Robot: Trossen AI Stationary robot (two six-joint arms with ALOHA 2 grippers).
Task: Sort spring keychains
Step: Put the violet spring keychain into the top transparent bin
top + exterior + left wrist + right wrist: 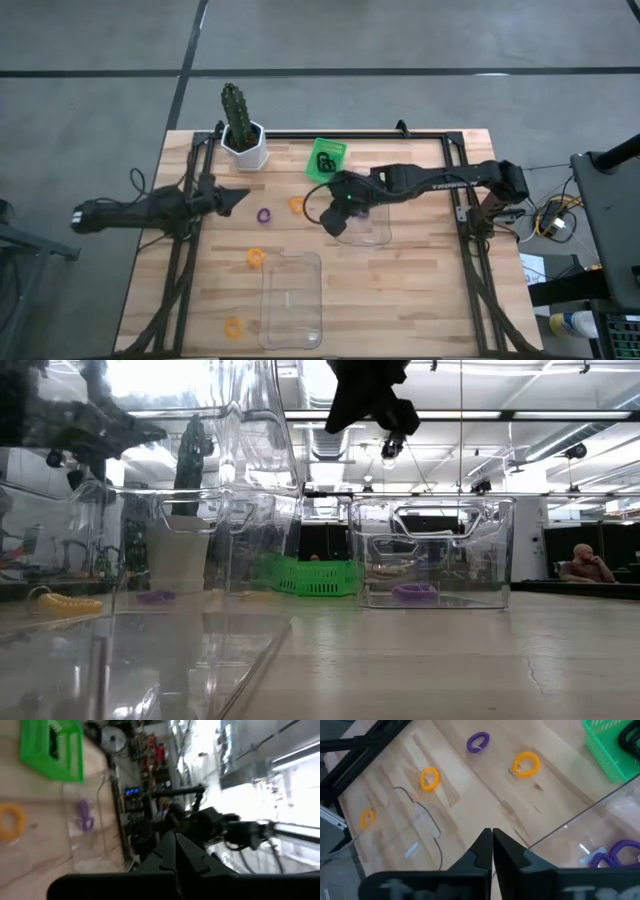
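Overhead first: my right gripper [331,222] hangs above the near-left corner of the far clear tray [372,232], with white lettering on that arm's forearm too small for me to read. My left gripper [240,199] is moving at the table's left side, near the cactus pot [245,145]. Loose on the wooden table [420,290] lie a purple keychain [264,215] and three orange keychains [297,204] [255,258] [234,327]. Black keychains [323,161] sit in the green bin [340,150]. A second clear tray [291,300] lies at the near edge.

Low view: a purple coil [415,592] rests on the far tray's floor, and my right gripper is up above it.

Left wrist view: my left fingers [176,851] meet at the tips, holding nothing. No writing is readable.

Right wrist view: my right fingers [482,845] are pressed together and empty, over the tray's edge; the purple coil in the tray lies well below them, off to the right.
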